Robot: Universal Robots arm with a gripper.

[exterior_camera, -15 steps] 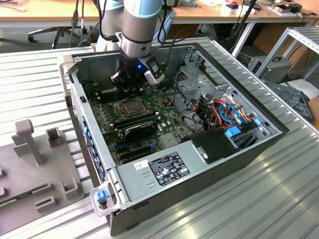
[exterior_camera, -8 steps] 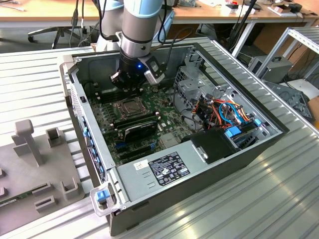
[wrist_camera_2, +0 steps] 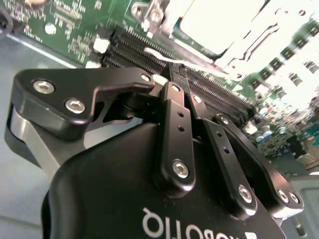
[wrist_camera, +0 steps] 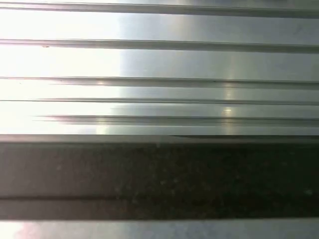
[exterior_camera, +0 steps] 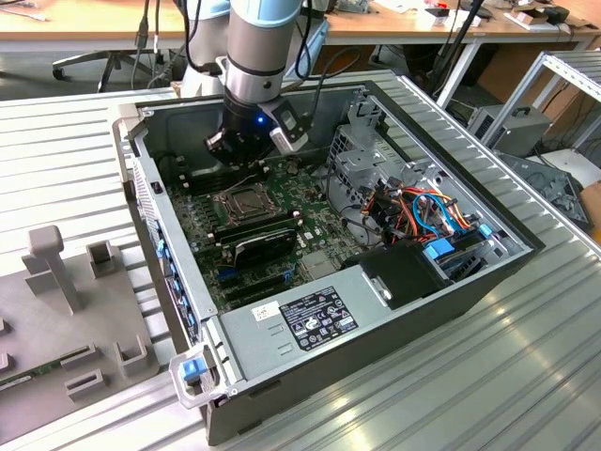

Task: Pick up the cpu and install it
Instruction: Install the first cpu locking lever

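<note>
Item under inspection: an open desktop computer case [exterior_camera: 282, 324] of grey sheet steel, lying on its side on a ribbed aluminium bench [exterior_camera: 75, 160]. In the first wrist view the bench [wrist_camera: 159, 59] shows as long bright extruded slats.

Interior: a green motherboard [exterior_camera: 310, 225] lies flat on the case floor. It carries a square metal-framed socket [exterior_camera: 225, 199], long black memory sticks [exterior_camera: 258, 230] just beside it, and a bundle of orange and blue cables [exterior_camera: 423, 211] toward the exterior view's right. In the second wrist view the socket [wrist_camera_2: 224, 30] glares white beyond rows of black memory slots [wrist_camera_2: 149, 47].

The cpu [exterior_camera: 246, 199]: a dull grey-tan square face lies within the socket frame and appears to be the chip, though this is not certain. It lies flat and face up, with its edges parallel to the frame. Being square, it has no long axis.

The gripper [exterior_camera: 240, 155] is matt black with screwed link bars and hangs on a silver and pale-blue arm [exterior_camera: 258, 47]. It is lowered inside the case, just beyond the socket and apart from it. In the second wrist view the gripper [wrist_camera_2: 175, 69] has its fingers [wrist_camera_2: 172, 107] drawn together at the tips above the slots. Whether anything thin is nipped between them cannot be told.

A grey moulded fixture [exterior_camera: 66, 282] lies on the bench at the exterior view's left.
</note>
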